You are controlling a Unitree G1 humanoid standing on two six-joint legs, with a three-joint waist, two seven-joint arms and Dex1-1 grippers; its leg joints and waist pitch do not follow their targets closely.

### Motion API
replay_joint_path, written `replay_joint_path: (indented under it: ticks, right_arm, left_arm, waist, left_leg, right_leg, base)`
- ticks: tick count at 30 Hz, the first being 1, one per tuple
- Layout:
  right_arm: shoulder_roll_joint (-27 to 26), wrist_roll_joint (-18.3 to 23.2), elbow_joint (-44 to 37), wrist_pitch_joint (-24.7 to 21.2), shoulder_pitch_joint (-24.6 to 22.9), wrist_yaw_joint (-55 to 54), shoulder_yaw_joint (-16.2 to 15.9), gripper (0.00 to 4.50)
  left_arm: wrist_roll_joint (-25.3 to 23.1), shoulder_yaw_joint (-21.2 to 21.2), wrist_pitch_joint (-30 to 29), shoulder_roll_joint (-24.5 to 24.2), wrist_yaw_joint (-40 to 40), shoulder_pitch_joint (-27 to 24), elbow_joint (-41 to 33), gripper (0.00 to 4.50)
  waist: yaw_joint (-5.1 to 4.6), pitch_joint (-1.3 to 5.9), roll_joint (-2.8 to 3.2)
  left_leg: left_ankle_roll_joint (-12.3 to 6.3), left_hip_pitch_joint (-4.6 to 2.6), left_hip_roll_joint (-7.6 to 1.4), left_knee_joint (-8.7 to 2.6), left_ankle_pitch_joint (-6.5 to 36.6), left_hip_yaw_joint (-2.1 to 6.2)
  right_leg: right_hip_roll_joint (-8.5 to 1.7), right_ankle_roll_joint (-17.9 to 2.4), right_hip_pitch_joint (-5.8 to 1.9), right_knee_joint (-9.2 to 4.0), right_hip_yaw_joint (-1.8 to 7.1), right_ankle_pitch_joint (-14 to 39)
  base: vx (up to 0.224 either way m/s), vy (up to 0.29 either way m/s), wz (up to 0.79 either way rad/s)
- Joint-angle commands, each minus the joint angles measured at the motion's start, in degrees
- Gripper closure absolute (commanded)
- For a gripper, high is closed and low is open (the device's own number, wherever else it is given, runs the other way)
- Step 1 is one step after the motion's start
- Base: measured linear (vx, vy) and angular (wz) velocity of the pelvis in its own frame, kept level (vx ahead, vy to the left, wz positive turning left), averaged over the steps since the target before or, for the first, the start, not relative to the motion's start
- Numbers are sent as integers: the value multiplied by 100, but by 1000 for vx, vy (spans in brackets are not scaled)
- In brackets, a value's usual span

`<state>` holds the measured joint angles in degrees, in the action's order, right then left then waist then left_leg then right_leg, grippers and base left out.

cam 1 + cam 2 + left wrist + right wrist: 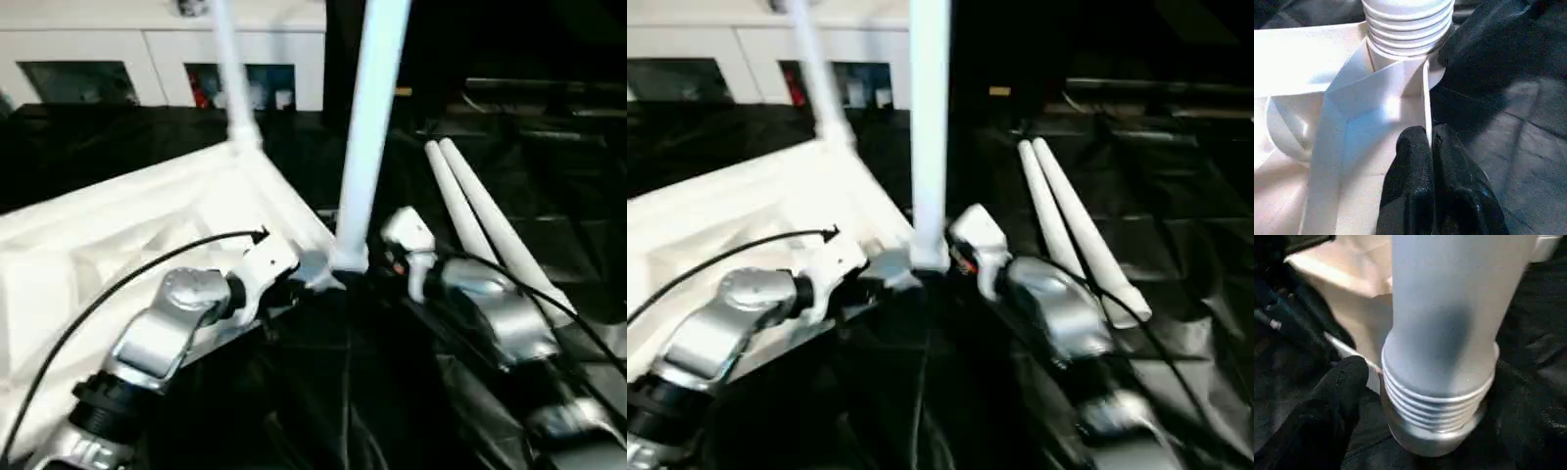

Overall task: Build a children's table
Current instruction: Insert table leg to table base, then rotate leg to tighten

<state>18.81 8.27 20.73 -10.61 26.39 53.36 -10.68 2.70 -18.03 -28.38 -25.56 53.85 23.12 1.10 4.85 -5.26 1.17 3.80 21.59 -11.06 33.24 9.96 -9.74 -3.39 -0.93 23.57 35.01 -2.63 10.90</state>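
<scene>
The children's table lies upside down on a black sheet point(549, 196), its white tabletop point(108, 245) showing the ribbed underside upward and filling the left half of the scene, with its long axis running from the near left toward the right, where one corner points at the middle of the scene. At that near corner a leg point(370, 127) stands upright in the round socket point(1437, 73), its long axis vertical and leaning slightly right toward the top; the threaded end point(1437, 401) still shows several ridges above the socket rim. A second leg point(227, 69) stands upright at the far corner of the tabletop, also pointing up. Two loose legs point(480, 220) lie side by side and touching on the black sheet to the right, their long axes running from the far middle toward the near right, rounded tips at the far end. The left gripper point(1431, 147) is clenched on the thin upright rim of the tabletop just beside the near corner socket, one black finger on each side of the rim. The right gripper is just to the right of the standing near leg, at its base; one of its black fingers point(1337, 396) sits beside the threaded end, and its fingers look spread apart and released from the leg. A white glass-doored cabinet point(157, 59) stands at the far left.
</scene>
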Motion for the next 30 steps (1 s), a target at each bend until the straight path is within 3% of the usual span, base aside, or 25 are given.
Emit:
replay_joint_path:
  ticks: [1,4,8,19,29,30]
  right_arm:
    - [66,83,-263,-48,-63,134,-52,51]
    - [155,95,-452,-140,-140,248,-78,51]
    - [257,73,-609,-147,-228,374,-130,67]
    - [396,94,-735,-190,-308,658,-272,161]
    - [193,113,-631,-383,-436,483,-291,180]
    - [124,100,-554,-415,-428,365,-267,180]
  left_arm:
    - [206,-139,451,-29,417,75,-215,450]
    - [99,-281,665,-142,555,83,-92,450]
    - [-11,-411,895,-226,704,106,70,450]
    - [-61,-441,1199,-282,812,177,368,450]
    - [-76,-357,1062,-110,558,154,460,450]
    - [-86,-336,974,-47,459,181,484,450]
  waist:
    - [-15,494,41]
    - [13,483,65]
    - [-4,504,54]
    - [15,552,68]
    - [13,526,59]
    - [2,505,9]
  left_leg:
    - [-349,-89,-180,-298,843,10]
    - [-179,-136,-201,-310,1105,11]
    - [-116,-86,-181,-313,1063,30]
    - [-210,-76,-163,-253,823,23]
    - [-152,-76,-167,-258,985,25]
    - [-128,-71,-164,-272,1073,24]
  right_leg:
    - [-381,-1548,-362,-344,245,284]
    - [-377,-1450,-318,-369,254,740]
    - [-370,-1354,-362,-346,250,710]
    - [-368,-1459,-367,-300,244,292]
    - [-374,-1374,-348,-329,249,730]
    - [-371,-1336,-346,-349,248,900]
  base:
    - [0,0,0]
    - [0,0,0]
    - [0,0,0]
    - [0,0,0]
    - [0,0,0]
    - [0,0,0]
